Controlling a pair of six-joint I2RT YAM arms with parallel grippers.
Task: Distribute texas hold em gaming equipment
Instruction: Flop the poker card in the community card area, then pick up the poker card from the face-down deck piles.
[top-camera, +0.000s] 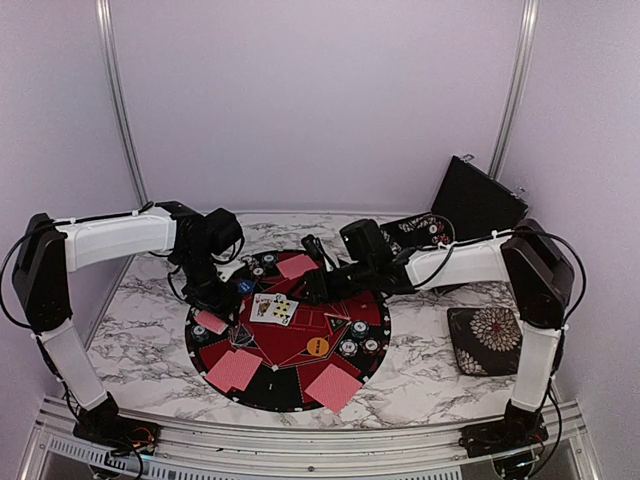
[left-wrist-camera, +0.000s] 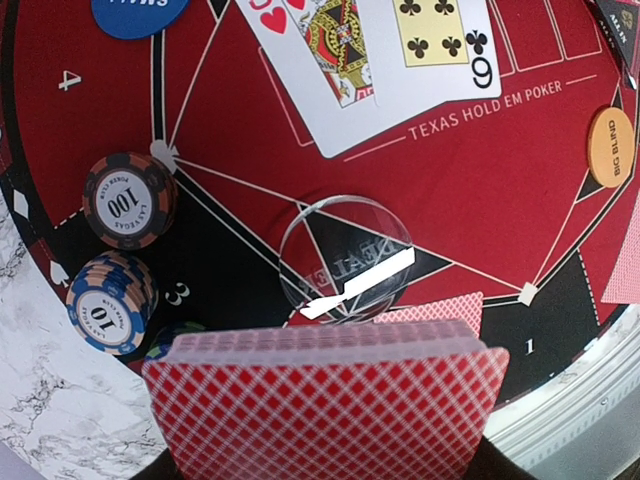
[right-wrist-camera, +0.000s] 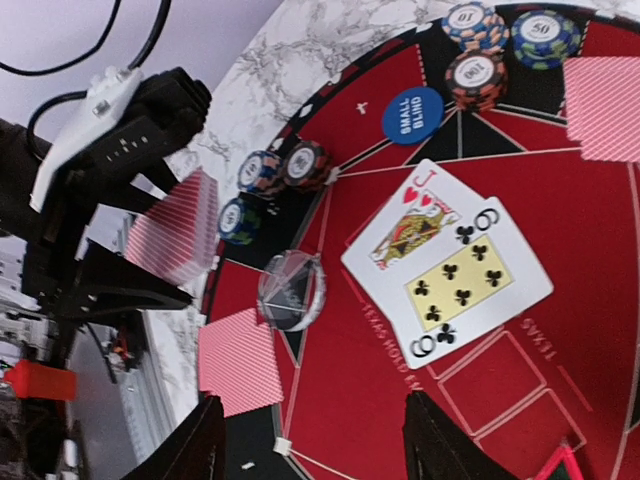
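We judge the deal partly done: chip stacks (left-wrist-camera: 122, 200), face-down card pairs (top-camera: 234, 368) and two face-up cards (right-wrist-camera: 447, 262) lie on the round mat (top-camera: 300, 335), the left tool (top-camera: 212, 318) pinches the remaining deck (left-wrist-camera: 325, 400), the right tool (right-wrist-camera: 312, 440) stands spread and empty, and its fingertips are in view.

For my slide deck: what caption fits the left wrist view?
Left tool holds a red-backed deck above the poker mat, near a clear dealer puck and two face-up cards.
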